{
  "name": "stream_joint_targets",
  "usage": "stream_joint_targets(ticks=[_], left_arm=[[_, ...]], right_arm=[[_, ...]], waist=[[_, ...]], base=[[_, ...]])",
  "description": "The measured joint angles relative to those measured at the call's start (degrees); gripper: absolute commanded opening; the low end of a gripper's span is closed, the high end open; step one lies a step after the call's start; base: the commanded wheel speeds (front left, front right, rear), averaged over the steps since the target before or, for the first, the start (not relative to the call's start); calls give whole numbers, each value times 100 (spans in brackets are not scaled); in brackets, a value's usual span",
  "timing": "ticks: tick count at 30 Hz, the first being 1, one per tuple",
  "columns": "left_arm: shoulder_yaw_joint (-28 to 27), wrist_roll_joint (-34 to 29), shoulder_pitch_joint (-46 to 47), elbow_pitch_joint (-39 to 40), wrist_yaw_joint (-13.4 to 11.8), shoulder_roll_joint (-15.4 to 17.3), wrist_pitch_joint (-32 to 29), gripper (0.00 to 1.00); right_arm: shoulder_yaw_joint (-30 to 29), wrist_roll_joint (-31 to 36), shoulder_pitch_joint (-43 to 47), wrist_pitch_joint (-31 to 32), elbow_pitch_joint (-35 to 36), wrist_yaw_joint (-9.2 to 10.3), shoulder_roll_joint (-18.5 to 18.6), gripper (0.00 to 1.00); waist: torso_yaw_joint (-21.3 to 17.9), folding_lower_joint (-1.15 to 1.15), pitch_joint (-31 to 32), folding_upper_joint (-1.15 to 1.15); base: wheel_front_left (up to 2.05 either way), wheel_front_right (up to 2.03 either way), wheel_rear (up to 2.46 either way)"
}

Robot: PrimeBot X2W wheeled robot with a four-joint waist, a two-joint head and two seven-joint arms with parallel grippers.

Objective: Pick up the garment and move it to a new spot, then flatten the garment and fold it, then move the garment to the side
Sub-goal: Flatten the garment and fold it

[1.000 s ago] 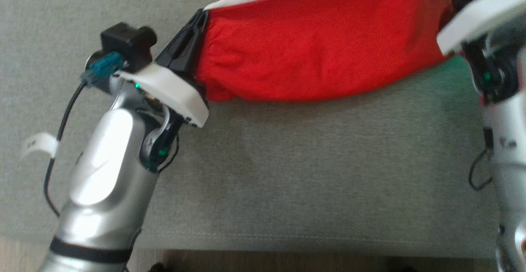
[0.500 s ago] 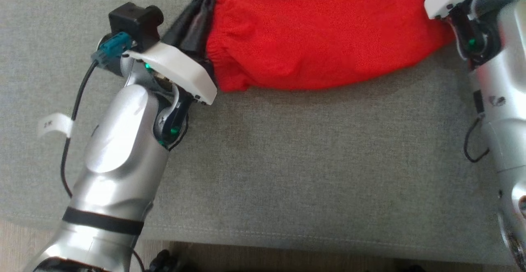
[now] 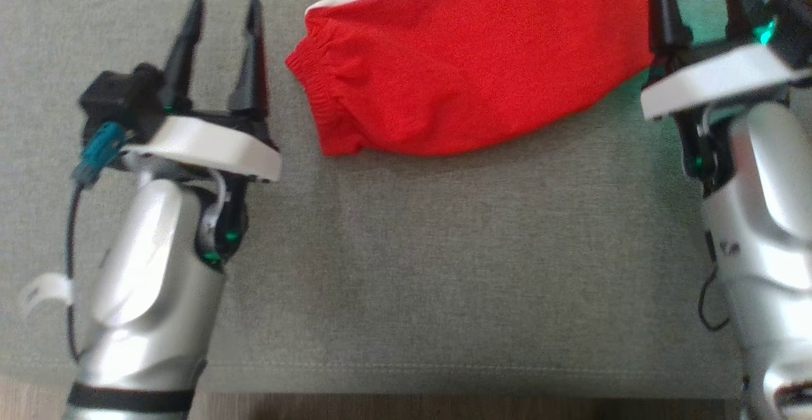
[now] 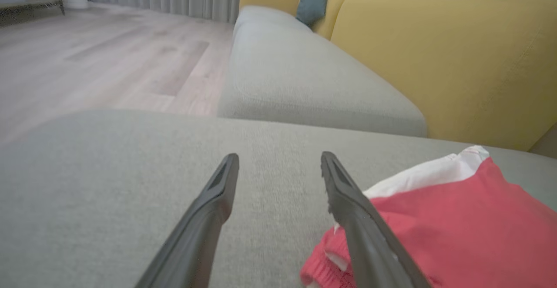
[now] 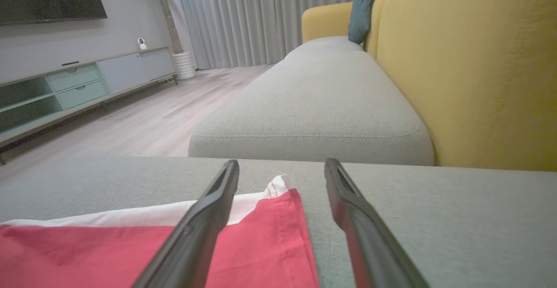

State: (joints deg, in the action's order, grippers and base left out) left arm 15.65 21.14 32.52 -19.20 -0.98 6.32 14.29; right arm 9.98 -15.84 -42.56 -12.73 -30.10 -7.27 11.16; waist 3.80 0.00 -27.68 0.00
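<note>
beyond the red garment (image 4: 457, 236), a yellow backrest (image 4: 457, 61) rises.

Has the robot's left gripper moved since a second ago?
Yes. The left gripper has let go of the red garment and shifted left across the grey seat cushion, and it is now open.

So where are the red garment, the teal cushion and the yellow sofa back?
red garment (image 3: 469, 84): head view, middle of the red cloth.
teal cushion (image 5: 363, 9): right wrist view, middle of its face.
yellow sofa back (image 4: 444, 61): left wrist view, its front face.
</note>
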Motion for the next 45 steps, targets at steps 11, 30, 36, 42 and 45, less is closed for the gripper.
stream_joint_targets(ticks=[11, 30, 36, 42, 45], left_arm=[[-205, -452, -825, 777, -274, 230, 43, 100], [-200, -435, -1851, 879, -514, 278, 42, 100], [-199, -435, -1845, 912, -560, 304, 42, 100], [-170, -434, -1811, 1005, -564, 303, 35, 100], [-142, -435, -1765, 1081, -564, 301, 22, 100]], right_arm=[[-645, 547, 1987, 397, 2081, 0, -380, 100], [-812, 592, 3294, 1043, 3192, 0, -568, 100], [-777, 590, 3294, 1126, 3220, 0, -569, 100], [-813, 572, 3250, 1162, 3196, 0, -553, 100], [-823, 542, 3062, 1362, 3020, 0, -475, 100]], waist=[[-294, 0, 462, 0], [-535, 0, 966, 0], [-513, 0, 934, 0], [-447, 0, 851, 0], [-389, 0, 724, 0]], base=[[0, 0, 0], [0, 0, 0], [0, 0, 0], [0, 0, 0], [0, 0, 0]])
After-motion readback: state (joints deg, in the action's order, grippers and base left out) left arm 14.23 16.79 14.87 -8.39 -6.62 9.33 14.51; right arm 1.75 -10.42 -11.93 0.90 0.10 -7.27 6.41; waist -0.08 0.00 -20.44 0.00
